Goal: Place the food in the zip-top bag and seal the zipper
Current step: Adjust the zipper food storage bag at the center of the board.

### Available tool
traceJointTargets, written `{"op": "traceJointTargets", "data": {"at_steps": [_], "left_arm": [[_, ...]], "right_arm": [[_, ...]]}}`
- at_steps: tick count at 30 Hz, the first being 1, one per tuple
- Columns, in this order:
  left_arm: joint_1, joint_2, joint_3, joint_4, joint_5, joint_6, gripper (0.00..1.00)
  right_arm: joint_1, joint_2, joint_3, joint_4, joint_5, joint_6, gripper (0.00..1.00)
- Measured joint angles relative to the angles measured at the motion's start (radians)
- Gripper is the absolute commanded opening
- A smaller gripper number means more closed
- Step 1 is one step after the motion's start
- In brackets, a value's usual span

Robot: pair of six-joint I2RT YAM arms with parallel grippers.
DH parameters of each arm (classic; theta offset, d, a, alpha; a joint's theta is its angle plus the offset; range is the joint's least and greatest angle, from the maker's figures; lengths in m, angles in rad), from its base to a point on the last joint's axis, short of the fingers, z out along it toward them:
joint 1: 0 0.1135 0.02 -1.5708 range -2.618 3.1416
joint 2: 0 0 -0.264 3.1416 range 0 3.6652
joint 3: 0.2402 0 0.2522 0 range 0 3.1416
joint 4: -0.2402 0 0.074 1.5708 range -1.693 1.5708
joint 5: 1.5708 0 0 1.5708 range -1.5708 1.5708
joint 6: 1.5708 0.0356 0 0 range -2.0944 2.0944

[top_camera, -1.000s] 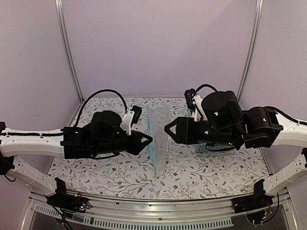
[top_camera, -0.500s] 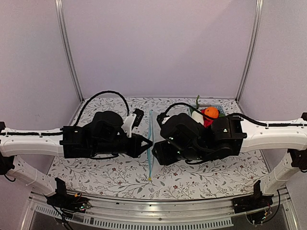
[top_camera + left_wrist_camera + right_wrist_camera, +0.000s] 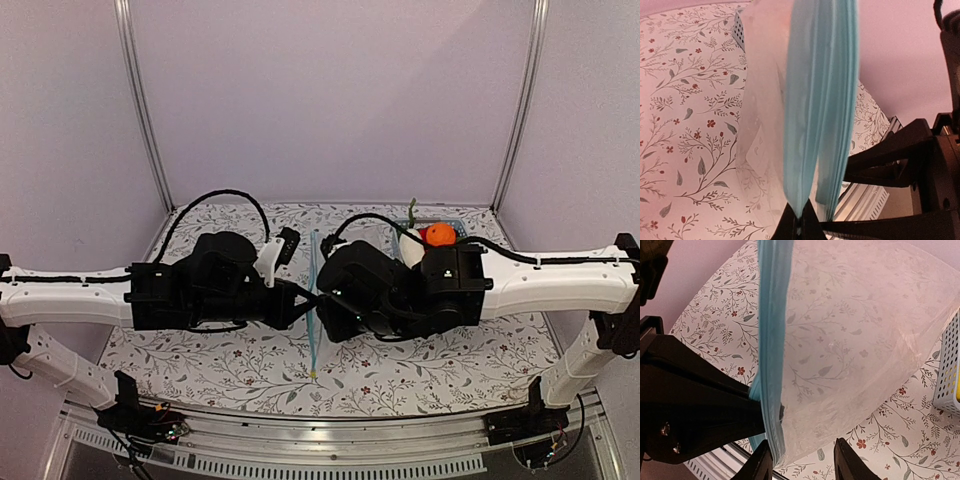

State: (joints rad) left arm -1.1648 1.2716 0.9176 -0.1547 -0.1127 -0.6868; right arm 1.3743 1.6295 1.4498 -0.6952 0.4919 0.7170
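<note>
The clear zip-top bag hangs edge-on between my two grippers, and its light blue zipper shows as a thin vertical line. My left gripper is shut on the zipper strip, with its fingertips pinching the strip partway along. My right gripper is open, its fingers on either side of the bag's bottom edge, with the zipper close to its left finger. The food sits behind the right arm: an orange, a white radish and a green stalk. The bag looks empty.
The light grey mesh basket stands to the right of the bag with something yellow inside; its rim also shows in the top view. The floral tablecloth covers the table. Metal posts and purple walls enclose the back.
The right arm has swung left and down, uncovering the food, and its open gripper has closed in on the bag. The bag has turned from face-on to edge-on. The left arm has stayed still.
</note>
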Motion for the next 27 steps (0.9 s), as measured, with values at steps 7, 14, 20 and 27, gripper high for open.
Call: {"op": "traceJointTargets", "data": {"at_steps": [7, 14, 20, 27], "left_arm": [[0.0, -0.004, 0.012, -0.007, -0.001, 0.002, 0.0], [0.0, -0.029, 0.042, -0.081, -0.037, 0.019, 0.0], [-0.002, -0.072, 0.129, -0.266, -0.149, 0.061, 0.0], [-0.003, -0.133, 0.268, -0.473, -0.235, 0.148, 0.0]], "right_arm": [[0.0, 0.01, 0.004, -0.015, 0.065, 0.027, 0.17], [-0.006, 0.01, 0.004, -0.024, 0.102, 0.051, 0.0], [-0.027, -0.021, -0.01, -0.024, 0.105, 0.07, 0.0], [-0.07, -0.138, -0.106, 0.027, 0.083, 0.12, 0.0]]}}
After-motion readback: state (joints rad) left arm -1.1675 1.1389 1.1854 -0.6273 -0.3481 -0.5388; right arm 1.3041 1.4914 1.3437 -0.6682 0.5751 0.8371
